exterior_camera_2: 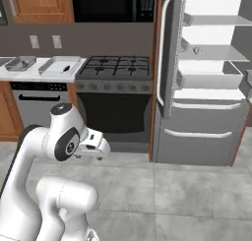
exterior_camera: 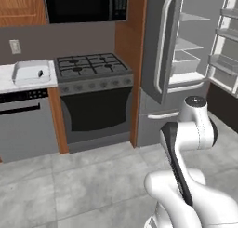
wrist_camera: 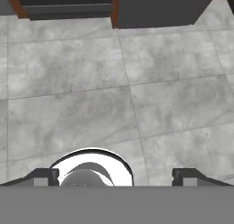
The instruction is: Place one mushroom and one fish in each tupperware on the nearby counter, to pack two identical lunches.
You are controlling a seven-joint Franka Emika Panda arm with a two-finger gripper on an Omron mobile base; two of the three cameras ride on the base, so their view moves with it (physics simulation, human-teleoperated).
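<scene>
Small tub (exterior_camera_2: 20, 63): far left on the desk (exterior_camera_2: 34, 76).
Large tub (exterior_camera_2: 60, 65): just right of it, beside the stovetop (exterior_camera_2: 117, 66).
Fridge (exterior_camera_2: 206, 77): right, door open.
Fingers (wrist_camera: 114, 177): spread wide apart, empty, aimed at the floor (wrist_camera: 114, 90).

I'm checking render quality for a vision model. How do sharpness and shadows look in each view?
Left base view: soft, slightly blurred, stovetop grates smeared. Right base view: similar softness, fridge interior bright, near washed out. Hand view: floor tiles evenly lit, no strong shadows.
</scene>
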